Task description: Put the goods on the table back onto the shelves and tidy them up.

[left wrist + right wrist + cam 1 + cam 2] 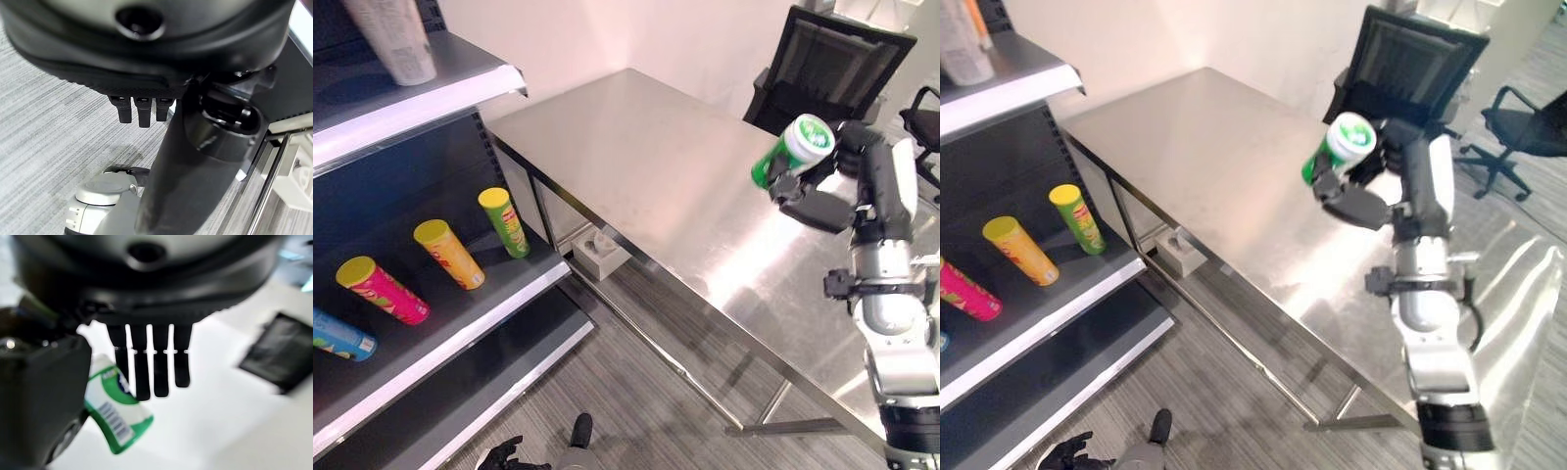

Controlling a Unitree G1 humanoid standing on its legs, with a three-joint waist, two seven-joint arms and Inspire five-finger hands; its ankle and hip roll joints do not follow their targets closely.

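Note:
A green canister (pixel 793 149) with a white lid hangs tilted above the right part of the steel table (pixel 636 166). My right hand (pixel 818 201) is shut on it, thumb on one side and fingers (pixel 146 367) on the other; the canister (pixel 115 413) shows beside the thumb in the right wrist view. On the shelf's middle board (pixel 460 313) to the left stand a green tube (pixel 504 222), an orange tube (pixel 449 254), a pink tube (pixel 382 290) and a blue one (pixel 342 336). My left hand (pixel 504 453) hangs low by the floor, fingers (pixel 139 110) relaxed and holding nothing.
A pale canister (pixel 396 39) stands on the top shelf board. Under the table's near-left corner sits a white box (pixel 600 257). A black office chair (pixel 832 69) stands behind the table, with another chair (pixel 1528 127) farther right. Grey carpet lies between shelf and table.

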